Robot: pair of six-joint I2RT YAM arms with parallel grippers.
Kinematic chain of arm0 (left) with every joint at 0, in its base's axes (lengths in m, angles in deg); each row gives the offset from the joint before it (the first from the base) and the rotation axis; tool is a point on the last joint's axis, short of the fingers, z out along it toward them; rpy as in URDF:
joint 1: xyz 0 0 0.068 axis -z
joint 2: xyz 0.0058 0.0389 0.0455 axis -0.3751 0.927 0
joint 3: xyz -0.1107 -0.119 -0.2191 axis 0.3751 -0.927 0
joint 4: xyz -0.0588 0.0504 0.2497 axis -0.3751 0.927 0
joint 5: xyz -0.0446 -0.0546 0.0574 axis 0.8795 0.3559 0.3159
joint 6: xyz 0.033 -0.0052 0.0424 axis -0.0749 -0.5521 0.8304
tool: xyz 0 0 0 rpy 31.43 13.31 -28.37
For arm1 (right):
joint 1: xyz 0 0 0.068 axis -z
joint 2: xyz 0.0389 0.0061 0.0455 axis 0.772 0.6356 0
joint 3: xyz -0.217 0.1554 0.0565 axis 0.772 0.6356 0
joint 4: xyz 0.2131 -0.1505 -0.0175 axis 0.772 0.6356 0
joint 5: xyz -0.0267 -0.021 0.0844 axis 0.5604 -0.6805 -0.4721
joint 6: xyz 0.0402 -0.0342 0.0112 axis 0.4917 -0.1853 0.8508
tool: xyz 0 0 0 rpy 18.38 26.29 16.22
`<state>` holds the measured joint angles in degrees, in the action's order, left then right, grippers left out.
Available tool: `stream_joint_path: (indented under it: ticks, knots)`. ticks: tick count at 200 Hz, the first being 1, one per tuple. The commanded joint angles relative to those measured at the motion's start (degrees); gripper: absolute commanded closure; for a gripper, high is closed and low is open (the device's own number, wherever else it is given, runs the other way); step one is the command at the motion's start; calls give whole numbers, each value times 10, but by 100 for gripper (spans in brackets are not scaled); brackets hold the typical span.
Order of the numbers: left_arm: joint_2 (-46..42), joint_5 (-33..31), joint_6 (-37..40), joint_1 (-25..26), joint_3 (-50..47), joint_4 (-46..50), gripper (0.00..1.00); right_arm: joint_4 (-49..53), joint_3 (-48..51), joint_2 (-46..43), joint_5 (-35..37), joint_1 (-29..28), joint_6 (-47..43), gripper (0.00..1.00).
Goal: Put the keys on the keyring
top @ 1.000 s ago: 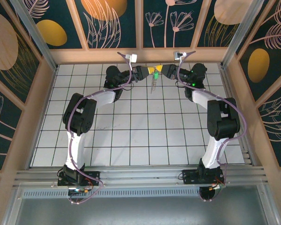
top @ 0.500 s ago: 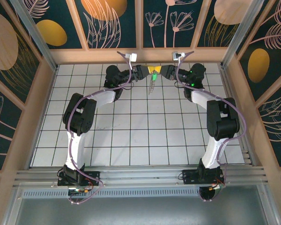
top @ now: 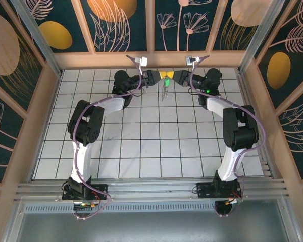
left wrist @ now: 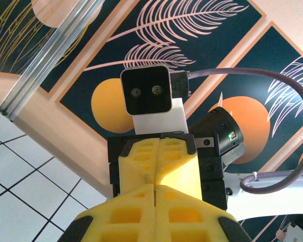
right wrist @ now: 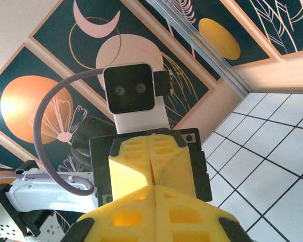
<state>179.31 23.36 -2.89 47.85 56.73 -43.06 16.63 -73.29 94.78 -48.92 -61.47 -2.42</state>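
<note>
My two grippers meet tip to tip above the far middle of the tiled table [top: 141,151]. The left gripper [top: 163,75] is shut, and in its wrist view a thin metal edge of the keyring [left wrist: 155,196] shows between its yellow pads [left wrist: 131,212]. Just under the tips hangs the key's green head [top: 167,80], with slim grey metal [top: 164,92] dangling below it; I cannot separate blade from ring there. The right gripper [top: 178,76] faces the left one with its pads [right wrist: 184,214] pressed together, and I see nothing between them.
A wooden back wall [top: 151,59] runs right behind the grippers. Aluminium posts [top: 35,35] and painted panels close in both sides. Each arm's elbow [top: 86,121] rises over the side tiles.
The right gripper has barely moved since a second ago. The green key and hanging metal stay under the left gripper's tip.
</note>
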Motion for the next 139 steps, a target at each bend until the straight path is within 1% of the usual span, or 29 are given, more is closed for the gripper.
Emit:
stream_joint_path:
  ticks: [1,7,17,42,64,83,89,119,139]
  knots:
    - [3,-5,-15,4,5,-56,100,-11,27,-44,-3,12,-17,70]
    - [1,-4,-18,4,3,-59,100,-12,36,-52,4,19,-17,65]
    - [-1,-4,-20,4,-1,-63,100,-20,56,-69,11,28,-18,61]
    - [-9,-3,-22,4,-12,-68,100,-20,111,-115,32,40,-42,60]
    - [-17,-1,-24,4,-22,-70,100,-2,160,-147,56,41,-83,60]
    - [-23,4,-29,4,-28,-77,100,-3,193,-165,61,41,-106,59]
    - [-26,4,-32,4,-30,-82,100,-4,201,-168,60,40,-113,58]
    - [-35,6,-53,4,-42,-112,100,-5,211,-171,50,34,-140,54]
    - [-40,8,-58,5,-47,-120,100,-8,202,-156,46,27,-148,52]
